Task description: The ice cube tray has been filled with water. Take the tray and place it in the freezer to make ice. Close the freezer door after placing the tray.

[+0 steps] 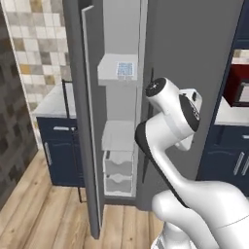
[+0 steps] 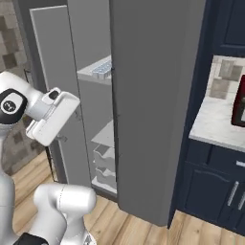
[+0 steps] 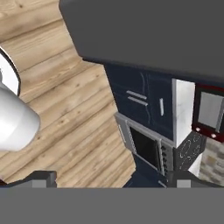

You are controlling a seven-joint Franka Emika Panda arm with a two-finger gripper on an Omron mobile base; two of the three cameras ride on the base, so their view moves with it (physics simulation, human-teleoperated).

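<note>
Arm in the foreground: the white Franka's elbow and wrist rise before the freezer [image 1: 194,58], the hand turned away from the open compartment. The gripper [image 3: 111,178] shows in the hand view as two dark tips set far apart at the bottom corners, with nothing between them; one fingertip [image 3: 41,178] sits at the lower left. Through that gap lie a plank floor [image 3: 65,109], navy blue cabinets [image 3: 140,96] with pale bar handles, a built-in oven [image 3: 146,146] and a red-framed appliance [image 3: 208,111] on a white counter [image 3: 183,109].

Beyond the arm, the freezer door [image 1: 90,121] stands swung open to the left, its lighter grey inner face turned toward the compartment. The second door of the dark grey cabinet is closed, seen as a broad flat panel in the right base view.

Inside, pale grey shelves and two drawers stack down the narrow compartment. The ice cube tray [image 1: 125,69] lies flat on the upper shelf [image 1: 109,73], near its right front edge, the water [image 1: 125,68] showing as pale blue squares in its cells. From the right base view the tray [image 2: 101,70] peeks out just past the closed door's edge.

Farthest back, a tiled wall [image 1: 39,39] in beige and grey rises behind a counter to the left.
</note>
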